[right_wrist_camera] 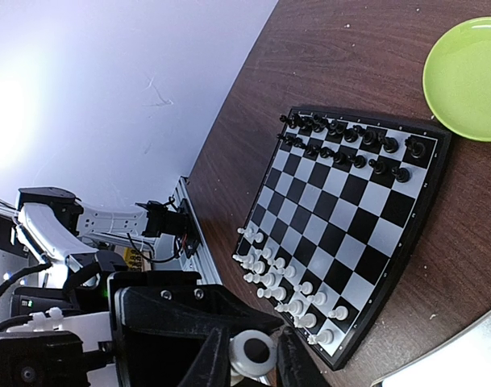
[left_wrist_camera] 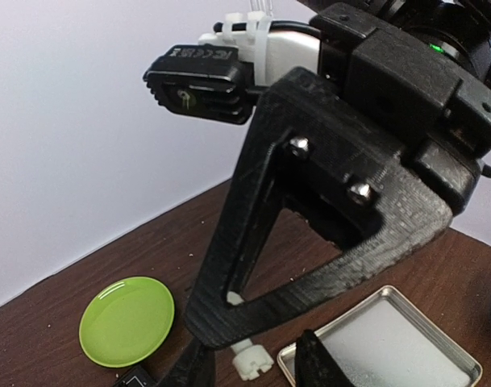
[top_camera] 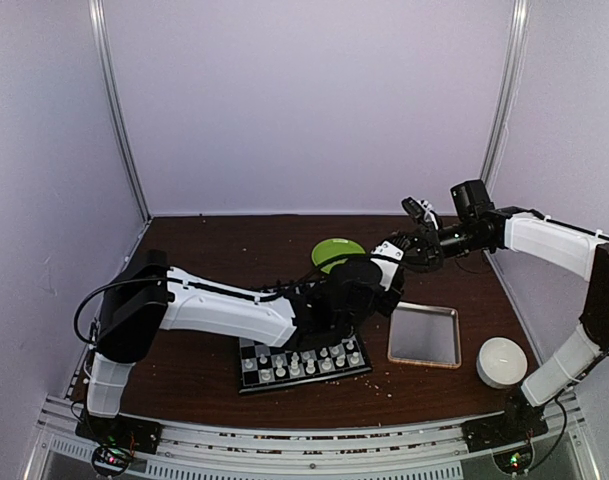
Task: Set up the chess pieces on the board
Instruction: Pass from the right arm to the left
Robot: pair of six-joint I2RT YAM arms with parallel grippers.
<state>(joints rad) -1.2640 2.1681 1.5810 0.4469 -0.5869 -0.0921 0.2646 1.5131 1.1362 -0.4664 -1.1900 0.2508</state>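
Note:
The board [right_wrist_camera: 354, 211] lies on the brown table, also seen low in the top view as the board [top_camera: 304, 362]. Black chessmen [right_wrist_camera: 350, 143] fill its far rows and white chess pieces [right_wrist_camera: 284, 282] its near rows. Above the table, the two grippers meet tip to tip. My right gripper [right_wrist_camera: 255, 356] is shut on a white rook [right_wrist_camera: 253, 348], whose round base faces its camera. My left gripper [left_wrist_camera: 249, 369] is open, its fingers [left_wrist_camera: 316, 364] apart on either side of the same rook [left_wrist_camera: 253, 360]. In the top view, the left gripper [top_camera: 389, 254] faces the right gripper [top_camera: 416, 246].
A green plate [top_camera: 336, 252] sits behind the board, under the grippers. A silver square tray [top_camera: 424, 335] lies right of the board, and a white bowl [top_camera: 502, 362] sits further right. Pale walls close in the table on three sides.

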